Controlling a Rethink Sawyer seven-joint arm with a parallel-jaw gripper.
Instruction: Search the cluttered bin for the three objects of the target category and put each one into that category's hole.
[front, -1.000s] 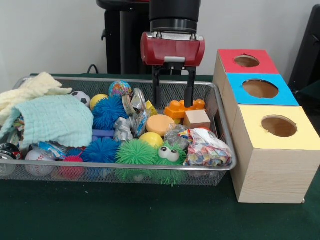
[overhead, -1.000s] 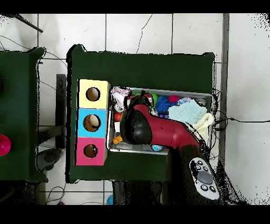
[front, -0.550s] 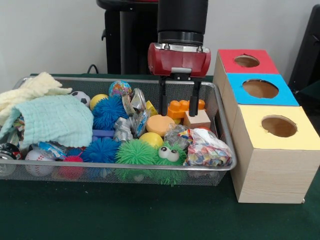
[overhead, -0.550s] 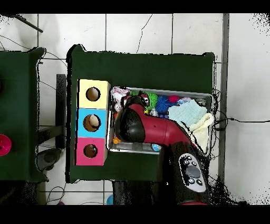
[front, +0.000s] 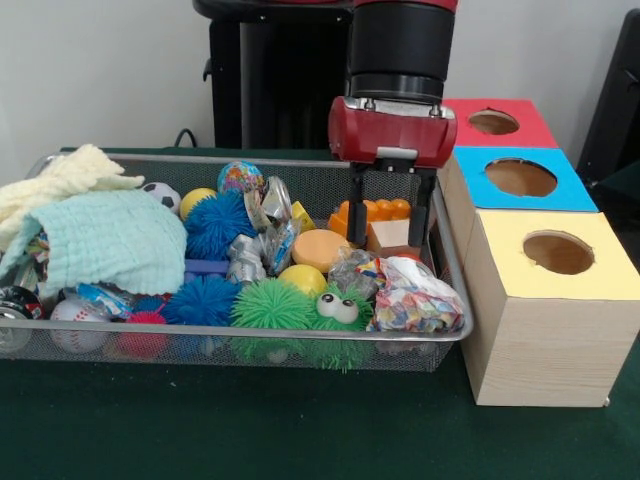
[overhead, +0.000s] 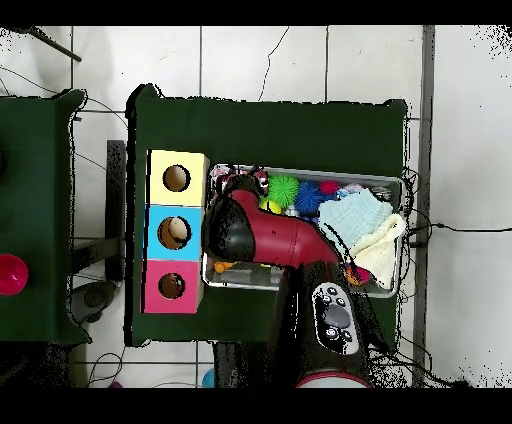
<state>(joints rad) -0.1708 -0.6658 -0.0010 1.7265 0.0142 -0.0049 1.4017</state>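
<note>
Your bin (front: 440, 255), a wire-mesh tray heaped with clutter, sat at 9 o'clock of the box (front: 540, 300). A tan wooden cube (front: 388, 234) lay near its 3 o'clock wall, touching an orange brick (front: 375, 211). The box showed three round holes: red (front: 493, 122), blue (front: 520, 177), yellow (front: 557, 252).

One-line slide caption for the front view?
Open gripper hovers in front of a wooden block at the cluttered mesh bin's end nearest the three-hole box.

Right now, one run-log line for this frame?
gripper: open, fingers hovering in front of wooden block | orange brick: behind block | wire bin: cluttered | nothing lifted | box holes: red, blue, yellow
</note>
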